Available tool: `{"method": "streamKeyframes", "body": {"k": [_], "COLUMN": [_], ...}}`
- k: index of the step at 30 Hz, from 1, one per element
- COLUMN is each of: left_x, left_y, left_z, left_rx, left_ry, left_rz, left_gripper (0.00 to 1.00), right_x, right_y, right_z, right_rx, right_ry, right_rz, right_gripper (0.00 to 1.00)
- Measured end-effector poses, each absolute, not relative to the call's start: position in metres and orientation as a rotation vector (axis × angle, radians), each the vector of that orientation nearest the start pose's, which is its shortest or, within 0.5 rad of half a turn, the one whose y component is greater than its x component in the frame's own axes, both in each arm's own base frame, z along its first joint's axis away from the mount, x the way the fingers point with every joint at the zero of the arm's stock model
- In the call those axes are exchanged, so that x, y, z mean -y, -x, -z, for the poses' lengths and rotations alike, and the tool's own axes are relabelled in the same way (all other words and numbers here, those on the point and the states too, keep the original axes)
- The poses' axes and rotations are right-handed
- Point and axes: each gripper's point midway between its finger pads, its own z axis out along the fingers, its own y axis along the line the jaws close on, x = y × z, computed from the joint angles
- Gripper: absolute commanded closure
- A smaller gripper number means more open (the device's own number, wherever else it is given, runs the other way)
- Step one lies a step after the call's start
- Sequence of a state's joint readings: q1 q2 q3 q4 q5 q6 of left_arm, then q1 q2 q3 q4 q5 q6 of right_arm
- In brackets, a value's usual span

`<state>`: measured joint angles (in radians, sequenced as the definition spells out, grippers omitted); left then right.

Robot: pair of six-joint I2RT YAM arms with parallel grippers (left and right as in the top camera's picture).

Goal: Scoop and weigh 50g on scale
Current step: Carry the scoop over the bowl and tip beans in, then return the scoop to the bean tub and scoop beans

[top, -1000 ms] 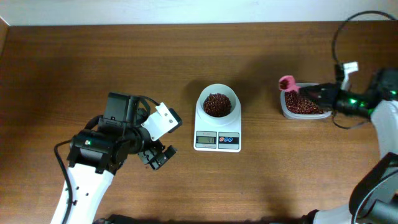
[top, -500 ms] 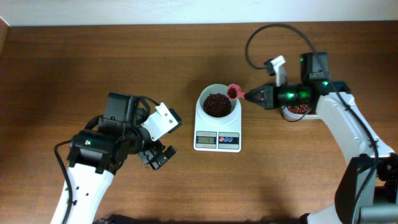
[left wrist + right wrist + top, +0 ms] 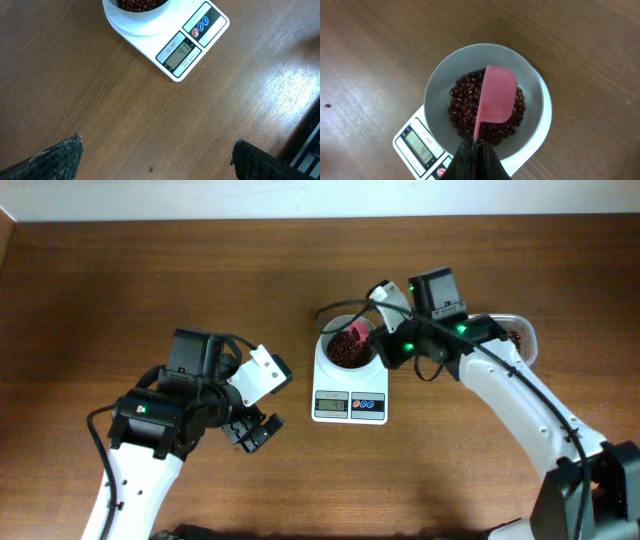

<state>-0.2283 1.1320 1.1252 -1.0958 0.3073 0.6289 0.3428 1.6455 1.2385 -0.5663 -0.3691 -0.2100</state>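
Observation:
The white scale (image 3: 349,402) stands mid-table with a round white bowl (image 3: 336,328) of red beans on top. My right gripper (image 3: 386,347) is shut on the handle of a pink scoop (image 3: 358,332), which hangs over the bowl. In the right wrist view the scoop (image 3: 496,95) sits just above the beans inside the bowl (image 3: 437,82), with my right gripper (image 3: 476,150) clamped on its thin handle. No beans show on the pink face. My left gripper (image 3: 256,430) rests open left of the scale, and in its own view the left gripper (image 3: 157,156) is empty, the scale (image 3: 192,47) ahead.
A clear tub of red beans (image 3: 518,336) sits at the right, partly hidden behind my right arm. A stray bean (image 3: 151,170) lies on the wood between the left fingers. It lies left of the scale.
My right arm has swung left from the bean tub to the bowl on the scale, carrying the pink scoop over the beans. The left arm has not moved.

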Motion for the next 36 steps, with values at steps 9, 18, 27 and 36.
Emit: {"method": "streamKeyframes", "body": {"k": [9, 18, 27, 36], "left_x": [0.11, 0.11, 0.11, 0.11], "left_y": [-0.242, -0.242, -0.242, -0.242], "left_z": [-0.199, -0.199, -0.199, -0.199], "left_rx": [-2.335, -2.335, -2.335, -2.335], "left_ry": [-1.173, -1.173, -1.174, -1.173], "left_rz": [0.273, 0.273, 0.273, 0.273], "left_gripper": [0.01, 0.01, 0.01, 0.01], "right_x": [-0.204, -0.198, -0.109, 0.056], "right_y": [-0.375, -0.369, -0.37, -0.359], "right_z": [-0.152, -0.154, -0.211, -0.147], "right_rx": [-2.352, -2.366, -2.378, -2.702], "right_ry": [0.931, 0.944, 0.619, 0.037], "right_rz": [-0.257, -0.161, -0.206, -0.123], "right_gripper": [0.96, 0.96, 0.96, 0.96]}}
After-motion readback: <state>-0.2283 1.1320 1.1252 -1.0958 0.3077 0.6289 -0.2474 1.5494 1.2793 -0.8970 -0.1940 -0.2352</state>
